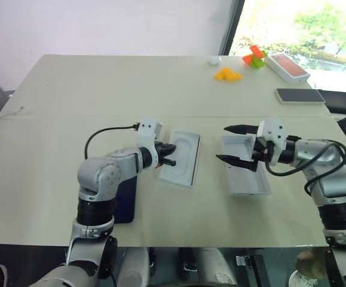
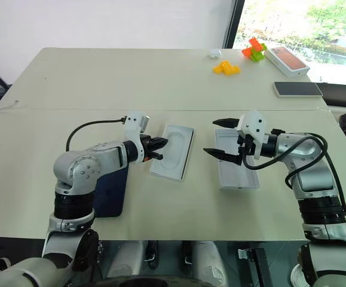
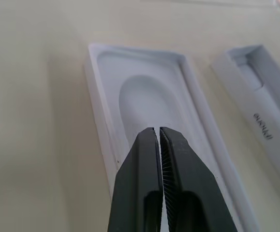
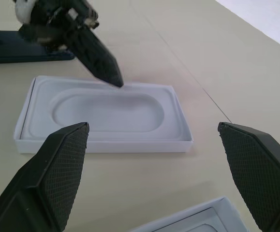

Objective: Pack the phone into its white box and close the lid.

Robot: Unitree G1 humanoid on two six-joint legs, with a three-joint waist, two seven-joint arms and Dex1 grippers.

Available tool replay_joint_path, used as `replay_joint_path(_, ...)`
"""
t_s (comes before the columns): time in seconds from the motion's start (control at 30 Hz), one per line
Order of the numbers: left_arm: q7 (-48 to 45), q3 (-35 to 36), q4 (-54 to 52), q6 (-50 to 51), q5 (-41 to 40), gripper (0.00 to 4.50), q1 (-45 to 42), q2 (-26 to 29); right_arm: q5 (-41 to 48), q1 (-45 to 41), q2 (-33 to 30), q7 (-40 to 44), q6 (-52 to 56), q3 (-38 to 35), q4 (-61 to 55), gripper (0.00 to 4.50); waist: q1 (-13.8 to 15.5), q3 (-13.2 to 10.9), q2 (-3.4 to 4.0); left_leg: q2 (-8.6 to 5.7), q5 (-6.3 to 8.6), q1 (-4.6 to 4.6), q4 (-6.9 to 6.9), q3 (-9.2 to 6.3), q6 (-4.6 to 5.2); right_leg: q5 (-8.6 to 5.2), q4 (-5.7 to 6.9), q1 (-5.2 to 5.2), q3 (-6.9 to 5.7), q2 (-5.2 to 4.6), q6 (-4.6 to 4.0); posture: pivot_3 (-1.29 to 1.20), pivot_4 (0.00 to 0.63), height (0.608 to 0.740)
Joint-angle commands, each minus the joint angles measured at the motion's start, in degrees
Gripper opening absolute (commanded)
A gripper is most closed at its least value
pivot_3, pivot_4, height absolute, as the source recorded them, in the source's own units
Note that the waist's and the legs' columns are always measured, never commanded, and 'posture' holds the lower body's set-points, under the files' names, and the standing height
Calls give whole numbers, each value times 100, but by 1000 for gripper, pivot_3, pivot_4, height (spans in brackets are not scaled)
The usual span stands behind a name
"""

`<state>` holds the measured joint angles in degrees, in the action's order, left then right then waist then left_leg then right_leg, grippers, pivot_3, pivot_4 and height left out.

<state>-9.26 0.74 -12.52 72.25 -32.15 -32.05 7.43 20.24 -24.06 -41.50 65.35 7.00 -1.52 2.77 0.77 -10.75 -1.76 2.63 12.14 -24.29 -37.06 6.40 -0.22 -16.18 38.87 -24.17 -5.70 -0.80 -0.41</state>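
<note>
The phone (image 1: 126, 202) lies flat on the table, dark blue and glossy, partly hidden under my left arm. The white box (image 1: 176, 177) sits mid-table with a white insert (image 3: 144, 96) with an oval recess seated in it. My left gripper (image 1: 168, 154) is shut on nothing, its tips at the box's left edge, over the insert. The lid (image 1: 248, 178) lies to the right, open side up, with grey lettering on one side wall (image 3: 263, 124). My right gripper (image 1: 223, 143) stands wide open well above the lid's far end, pointing toward the white box (image 4: 101, 142).
At the far right stand an orange-topped white box (image 1: 287, 67) and a dark grey slab (image 1: 299, 95). Yellow (image 1: 227, 75) and orange-green (image 1: 254, 58) blocks lie near the back edge. A crease (image 1: 71, 116) runs across the table.
</note>
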Motion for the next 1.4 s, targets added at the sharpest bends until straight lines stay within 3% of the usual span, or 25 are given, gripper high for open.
replay_joint_path(0.03, -66, -108, 141, -124, 119, 64, -146, -27, -45, -94, 9, -62, -143, -87, -15, 4500, 0, 0, 0, 0, 0, 0, 0, 0, 0, 0, 0, 0, 0, 0, 0, 0, 150, 737)
replay_joint_path(0.17, -340, -547, 410, -144, 216, 64, -232, 18, -73, -98, 21, -112, -155, -103, -15, 4500, -1, 0, 0, 0, 0, 0, 0, 0, 0, 0, 0, 0, 0, 0, 0, 0, 150, 737)
replay_joint_path(0.53, -546, -832, 794, -519, 535, 64, -245, -33, -115, -179, 20, -189, -209, -99, 46, 4500, -2, 0, 1, 0, 0, 0, 1, 0, 0, 0, 0, -1, 0, 0, 0, 0, 150, 737)
replay_joint_path(0.93, -621, -469, 232, -327, 429, 64, -430, 25, -131, -201, 16, -161, -340, -110, 206, 4500, -6, 0, 1, 1, 0, 0, 1, 0, 0, 0, 0, -2, 0, 1, 0, 0, 150, 737)
replay_joint_path(1.17, -616, -923, 339, -472, 818, 64, -42, 348, -175, -274, 74, -175, -345, -49, 230, 4500, -6, 0, 2, 1, 0, 1, 3, 0, 0, 0, 0, -2, 0, 0, 0, 0, 150, 737)
replay_joint_path(1.3, -768, -802, 25, -669, 726, 64, -198, 374, -184, -305, 74, -160, -365, -45, 261, 4500, 0, 0, 2, 1, 0, -1, 1, 0, 1, 0, 0, -2, 0, -1, 0, 0, 150, 737)
replay_joint_path(1.4, -694, -335, -101, -705, 521, 64, -445, 186, -185, -323, 76, -157, -379, -38, 278, 4500, 4, -1, 2, 1, 0, -2, 2, 0, 0, 0, 0, -3, 0, -1, -1, 0, 150, 737)
